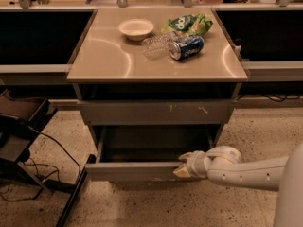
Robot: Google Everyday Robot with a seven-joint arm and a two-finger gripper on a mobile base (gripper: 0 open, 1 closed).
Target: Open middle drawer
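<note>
The middle drawer point(132, 170) is the plain grey front low on the cabinet. It stands pulled out toward me, with its dark inside point(151, 145) showing. My gripper point(182, 166) comes in from the right on a white arm and sits at the right part of that front's top edge. One pale finger lies over the rim and the other in front of it, shut on the edge. Above it is a larger grey front point(156, 112) with pale scratch marks, which is closed.
On the tan cabinet top point(104, 60) lie a white bowl point(136, 28), a clear plastic bottle point(156, 45), a blue can point(186, 48) and a green chip bag point(188, 24). A dark stand with cables point(28, 141) is on the floor at the left. Dark counters flank the cabinet.
</note>
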